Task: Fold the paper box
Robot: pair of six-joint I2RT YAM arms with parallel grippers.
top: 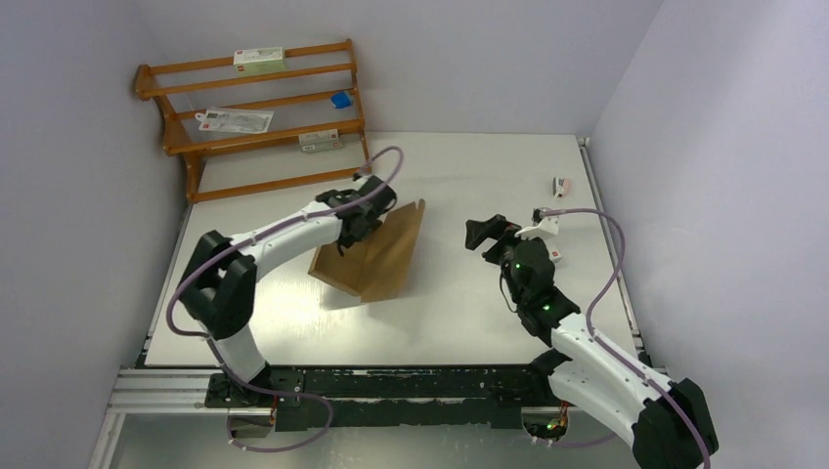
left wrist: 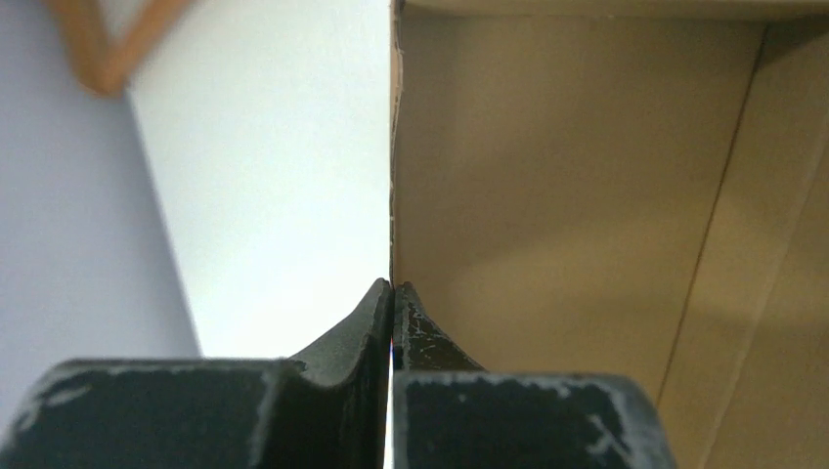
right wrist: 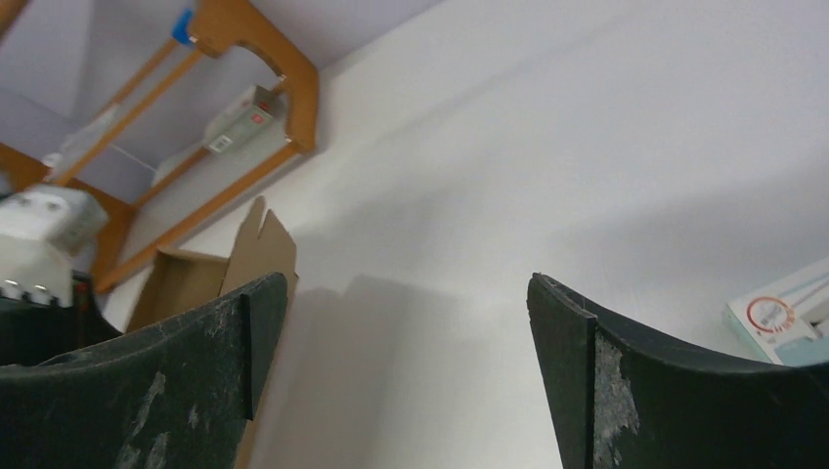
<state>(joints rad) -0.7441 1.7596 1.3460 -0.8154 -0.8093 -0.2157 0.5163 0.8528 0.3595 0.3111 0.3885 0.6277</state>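
The paper box (top: pixel 383 256) is brown cardboard, partly folded, standing on the white table left of centre with one panel raised. My left gripper (top: pixel 364 220) reaches to its upper left edge. In the left wrist view the jaws (left wrist: pixel 392 285) are pressed together on the thin edge of a cardboard panel (left wrist: pixel 567 195), whose inner face fills the right half. My right gripper (top: pixel 484 234) hovers to the right of the box, apart from it. It (right wrist: pixel 403 283) is open with only bare table between its fingers, and a box flap (right wrist: pixel 262 234) shows past its left finger.
A wooden rack (top: pixel 259 107) stands at the back left against the wall, holding small white cartons and a blue item. Two small cartons lie on the right of the table, one far back (top: pixel 560 184) and one beside the right arm (top: pixel 555 252).
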